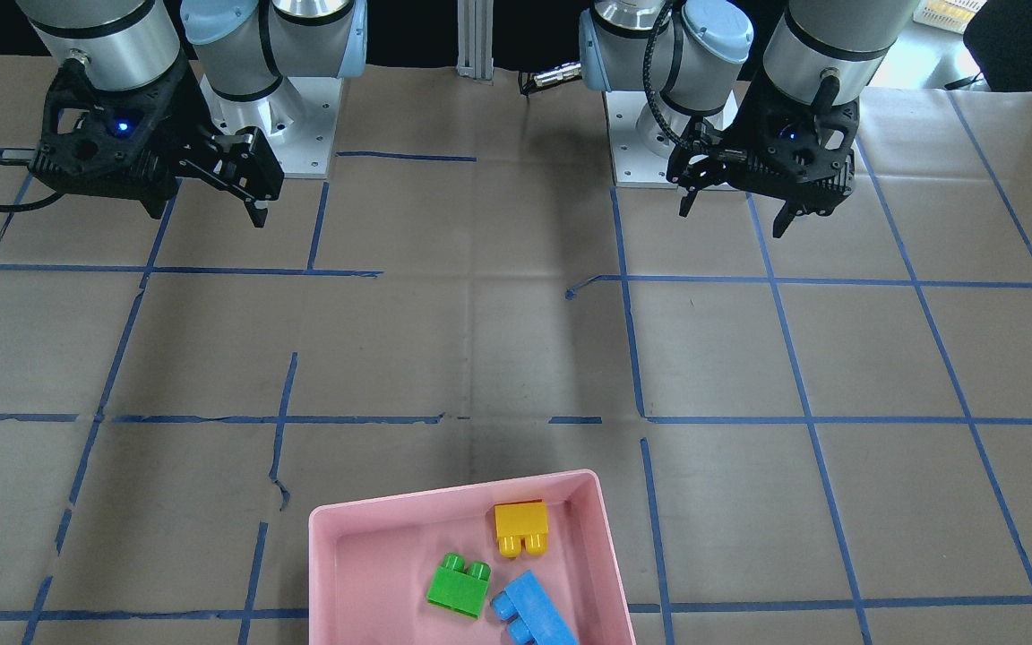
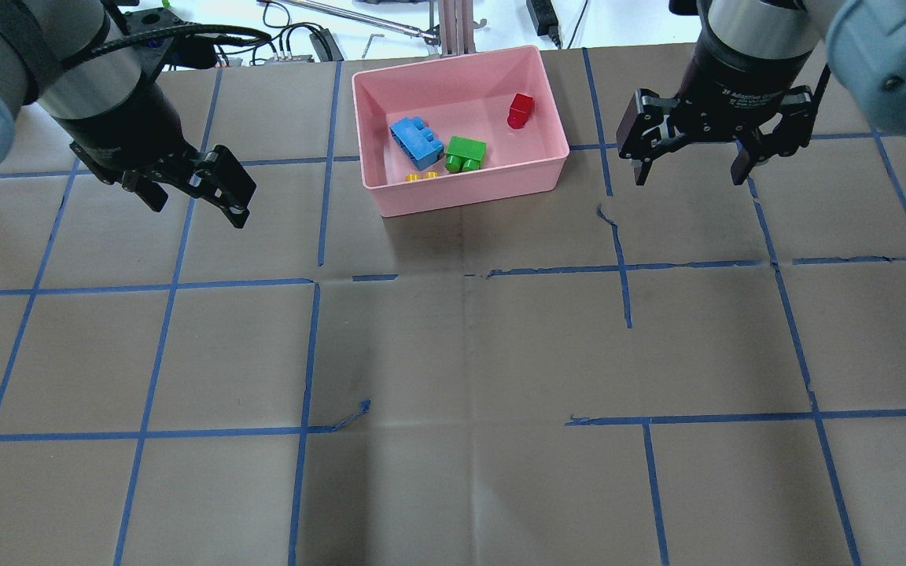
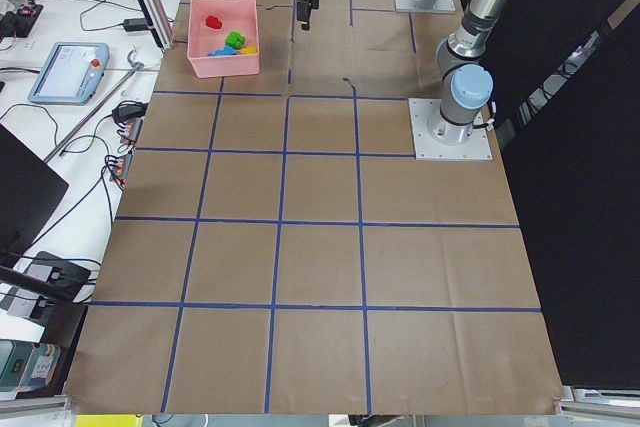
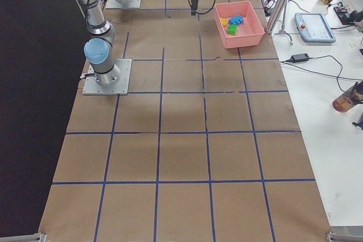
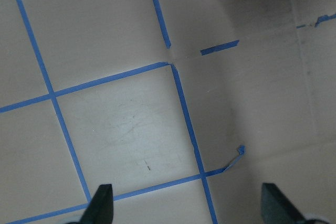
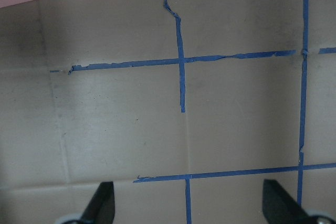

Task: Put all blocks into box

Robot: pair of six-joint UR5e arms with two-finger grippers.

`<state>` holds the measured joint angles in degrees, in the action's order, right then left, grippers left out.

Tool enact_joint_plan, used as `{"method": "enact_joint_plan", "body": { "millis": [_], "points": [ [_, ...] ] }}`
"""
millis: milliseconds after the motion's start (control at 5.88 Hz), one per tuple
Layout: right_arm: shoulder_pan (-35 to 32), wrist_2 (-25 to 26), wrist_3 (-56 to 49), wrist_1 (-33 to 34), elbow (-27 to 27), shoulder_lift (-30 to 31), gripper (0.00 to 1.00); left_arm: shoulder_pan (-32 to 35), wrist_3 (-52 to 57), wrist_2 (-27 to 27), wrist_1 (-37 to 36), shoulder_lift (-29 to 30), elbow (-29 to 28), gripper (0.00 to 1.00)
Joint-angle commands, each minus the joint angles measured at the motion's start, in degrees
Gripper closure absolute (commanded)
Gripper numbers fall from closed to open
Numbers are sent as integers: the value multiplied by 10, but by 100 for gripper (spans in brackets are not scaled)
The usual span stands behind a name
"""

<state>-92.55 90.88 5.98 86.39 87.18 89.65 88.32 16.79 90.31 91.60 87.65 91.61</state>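
Observation:
The pink box (image 2: 469, 196) stands at the table's far middle. In it lie the light-blue brick (image 2: 416, 141), the green brick (image 2: 465, 152), the red brick (image 2: 521, 108) and the yellow brick (image 2: 421, 178), which is half hidden by the near wall. The front-facing view shows the yellow (image 1: 520, 528), green (image 1: 460, 584) and blue (image 1: 534, 609) bricks; the red one is out of frame there. My left gripper (image 2: 200, 208) is open and empty, above the table left of the box. My right gripper (image 2: 689, 177) is open and empty, right of the box.
Brown paper with a blue tape grid (image 2: 307, 354) covers the table. An aluminium post (image 2: 453, 23) and cables stand just behind the box. The arm bases (image 1: 274, 134) sit at the robot's edge. A side bench holds a teach pendant (image 3: 68, 67).

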Motion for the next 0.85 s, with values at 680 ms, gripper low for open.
{"method": "enact_joint_plan", "body": {
  "millis": [680],
  "points": [
    [0, 0, -7, 9, 2, 0, 1, 1, -1, 0, -4, 9, -1, 0]
  ]
}}
